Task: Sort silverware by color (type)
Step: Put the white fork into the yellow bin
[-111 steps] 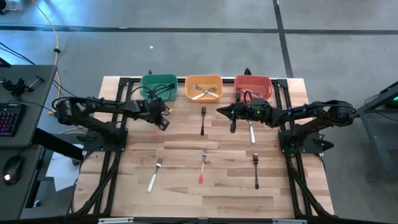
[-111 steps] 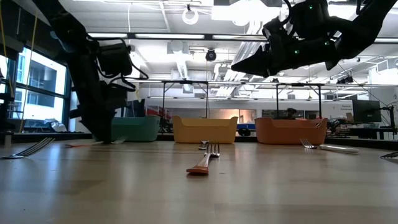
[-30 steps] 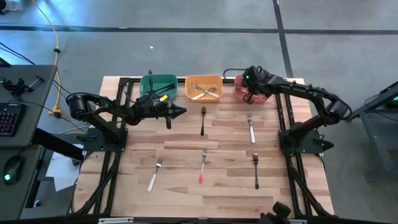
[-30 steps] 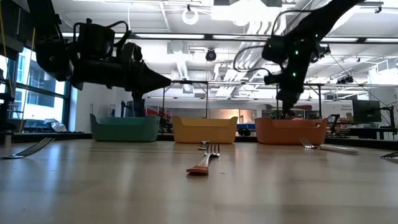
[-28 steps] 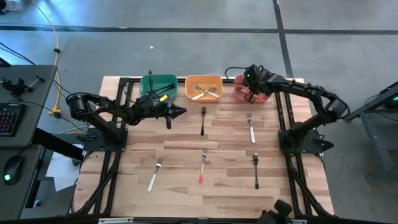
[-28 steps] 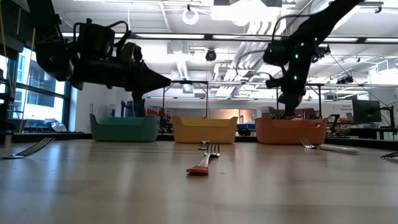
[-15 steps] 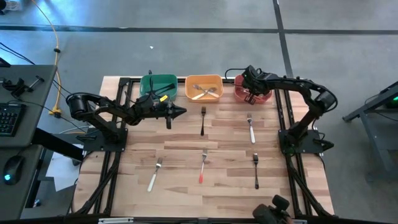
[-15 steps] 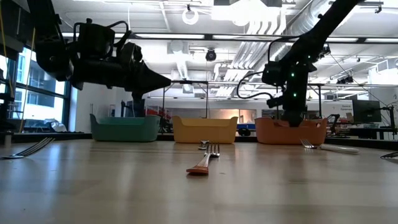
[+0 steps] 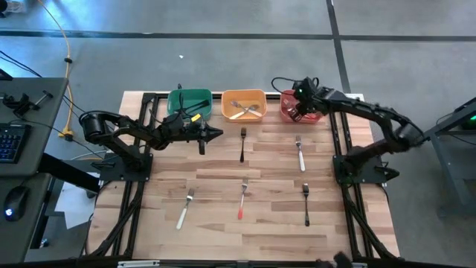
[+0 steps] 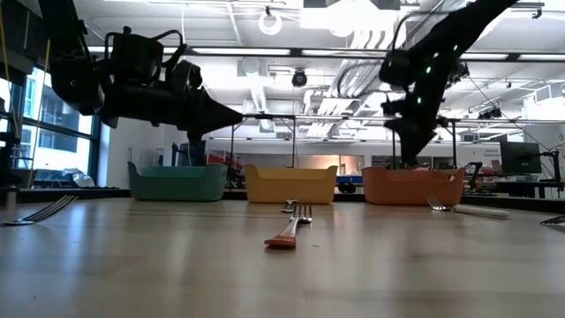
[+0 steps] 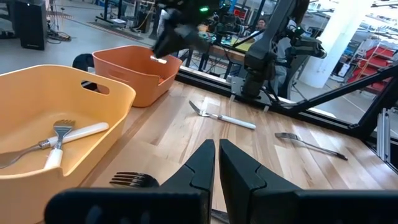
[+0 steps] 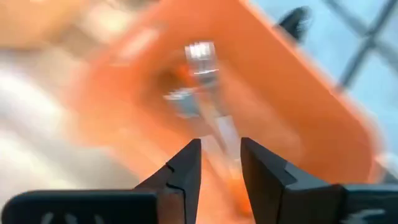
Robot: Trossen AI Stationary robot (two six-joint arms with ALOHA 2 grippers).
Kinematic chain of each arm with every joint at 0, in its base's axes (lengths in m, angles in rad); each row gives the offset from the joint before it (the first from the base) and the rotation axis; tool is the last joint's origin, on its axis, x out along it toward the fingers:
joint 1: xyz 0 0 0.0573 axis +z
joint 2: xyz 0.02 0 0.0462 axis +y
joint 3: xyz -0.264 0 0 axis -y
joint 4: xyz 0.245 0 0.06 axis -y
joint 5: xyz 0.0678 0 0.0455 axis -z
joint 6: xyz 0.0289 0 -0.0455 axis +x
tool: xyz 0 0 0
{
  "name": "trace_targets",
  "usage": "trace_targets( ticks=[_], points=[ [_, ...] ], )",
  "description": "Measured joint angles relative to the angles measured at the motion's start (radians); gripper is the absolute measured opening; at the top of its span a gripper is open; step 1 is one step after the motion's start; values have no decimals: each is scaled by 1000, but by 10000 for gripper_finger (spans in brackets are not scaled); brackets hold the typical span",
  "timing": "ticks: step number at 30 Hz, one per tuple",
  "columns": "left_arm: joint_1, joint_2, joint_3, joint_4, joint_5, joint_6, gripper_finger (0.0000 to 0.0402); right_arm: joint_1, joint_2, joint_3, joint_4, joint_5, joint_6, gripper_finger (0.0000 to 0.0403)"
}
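1. Your right pincer hangs above the red rectangular plastic bin at the far right of the worktop's back row. Its fingers stand apart with nothing between them, and the right wrist view shows a blurred metal-headed utensil lying in the bin below. I judge this the drop-off step, with the piece now in its bin.

2. Your left pincer waits high over the worktop, in front of the gap between the green rectangular plastic bin and the orange rectangular plastic bin. Its fingers are pressed together and carry nothing.

3. The silverware is split. Two pale-handled pieces lie in the orange bin. Five remain loose on the worktop:
   - a black-handled fork, just in front of the orange bin
   - a white-handled fork, in front of the red bin
   - a white-handled fork, front left
   - a red-handled fork, front centre
   - a black-handled fork, front right

4. Next, lift the right pincer clear of the red bin's rim, then pick one loose piece. The nearby white-handled fork looks the easiest reach. Line the spread fingers across its handle and come down squarely, since the handle lies flat on the wood.
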Motion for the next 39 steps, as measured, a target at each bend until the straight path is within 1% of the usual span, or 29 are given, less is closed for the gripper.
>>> trace_targets(
  ticks=[2, 5, 9, 12, 16, 19, 23, 25, 30, 34, 39],
  points=[
    [0, 0, 0, -3, 0, 0, 14, 72, -45, -32, -26, -24, 140, 87],
    [0, 0, 0, -2, 0, 2, 15, 196, -87, -85, -77, -29, 365, 73],
    [0, 0, 0, -2, 0, 17, 15, 362, -98, -164, -87, -29, 610, 68],
    [0, 0, 0, -2, 0, 17, 15, 446, -94, -213, -88, -27, 766, 77],
    [0, 0, 0, -4, 0, 25, 15, 494, -94, -262, -89, -9, 903, 103],
    [0, 0, 0, -5, 0, 26, 15, 499, -94, -303, -78, 11, 940, 120],
    [0, 0, 0, -5, 0, 36, 15, 498, -94, -366, -15, 41, 968, 120],
    [0, 0, 0, -7, 0, 42, 15, 498, -94, -391, 35, 38, 968, 111],
    [0, 0, 0, -13, 0, 43, 15, 497, -97, -444, 138, 12, 975, 74],
    [0, 0, 0, -14, 0, 43, 15, 498, -97, -450, 141, 10, 983, 63],
    [0, 0, 0, -21, 0, 43, 15, 493, -96, -451, 145, -12, 925, 52]
  ],
)
